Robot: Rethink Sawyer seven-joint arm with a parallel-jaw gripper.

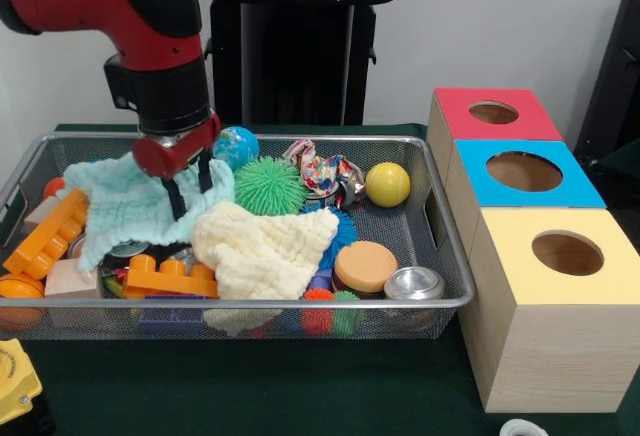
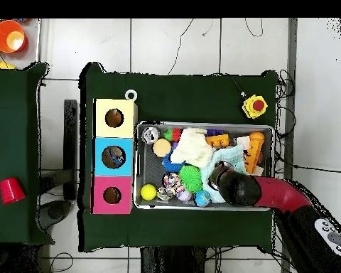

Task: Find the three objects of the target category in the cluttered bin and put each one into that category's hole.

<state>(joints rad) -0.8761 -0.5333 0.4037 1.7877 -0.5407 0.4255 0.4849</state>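
Open seems the right word for the gripper: its two dark fingers are reaching down into the wire-mesh bin and appear to be spread at the mint-green cloth, though the view is too poor to be sure of contact; the red and black arm is descending from twelve o'clock in the front view; in the overhead view the same arm is entering from four o'clock, its head hanging over the bin's lower right part.

A cream cloth is lying just beside the green one toward four o'clock, covering part of the clutter; a spiky green ball, a small globe ball, a yellow ball and a crumpled patterned wrapper are sitting along the far side; orange toy bricks are leaning at the nine o'clock end; a round orange disc and a shiny metal can are resting near the front rim at four o'clock.

No crushed clear bottle is showing plainly among the toys.

Three wooden boxes are standing at three o'clock of the bin, touching one another; the sky-blue hole is sitting between the red-topped box and the yellow-topped box.
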